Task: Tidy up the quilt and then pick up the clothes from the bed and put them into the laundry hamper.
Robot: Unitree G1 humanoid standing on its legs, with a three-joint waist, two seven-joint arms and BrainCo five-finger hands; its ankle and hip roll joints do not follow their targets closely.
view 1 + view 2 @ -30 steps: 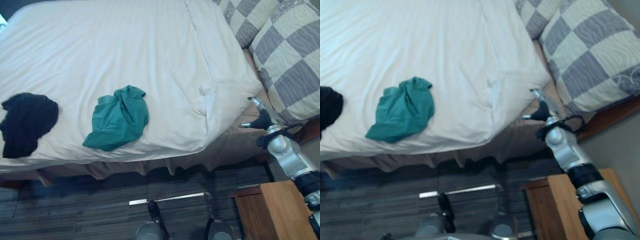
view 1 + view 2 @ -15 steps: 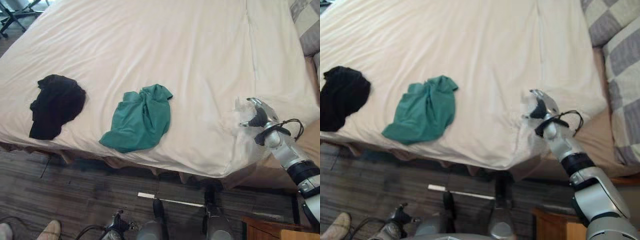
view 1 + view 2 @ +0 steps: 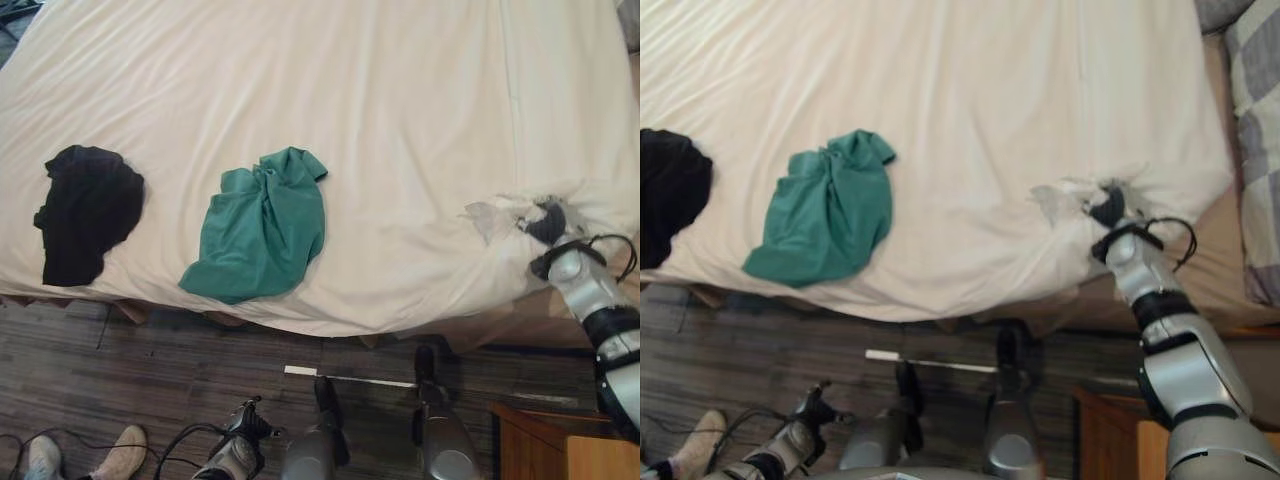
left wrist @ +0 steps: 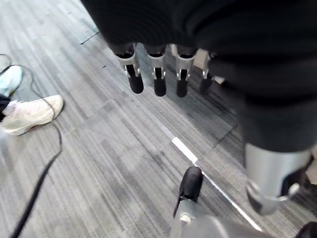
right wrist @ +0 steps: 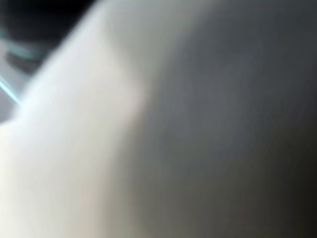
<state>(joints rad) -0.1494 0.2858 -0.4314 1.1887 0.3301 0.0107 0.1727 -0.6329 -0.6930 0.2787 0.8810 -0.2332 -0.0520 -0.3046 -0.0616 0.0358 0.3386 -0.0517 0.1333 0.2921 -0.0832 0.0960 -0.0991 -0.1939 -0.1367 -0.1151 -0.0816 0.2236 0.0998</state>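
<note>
The white quilt covers the bed, smooth except at its near right corner. There it bunches into folds around my right hand, which is sunk into the cloth at the bed's edge; the right wrist view has pale cloth pressed close. A crumpled green garment lies near the bed's front edge, with a black garment further left. My left hand hangs low over the floor with straight fingers, holding nothing.
A checked pillow lies at the bed's head on the right. A wooden nightstand stands by my right arm. A person's shoes are on the dark plank floor at the lower left.
The camera has swung, so the whole scene shifted. My right hand has gone from just off the quilt's corner into it, and the cloth there is now gathered.
</note>
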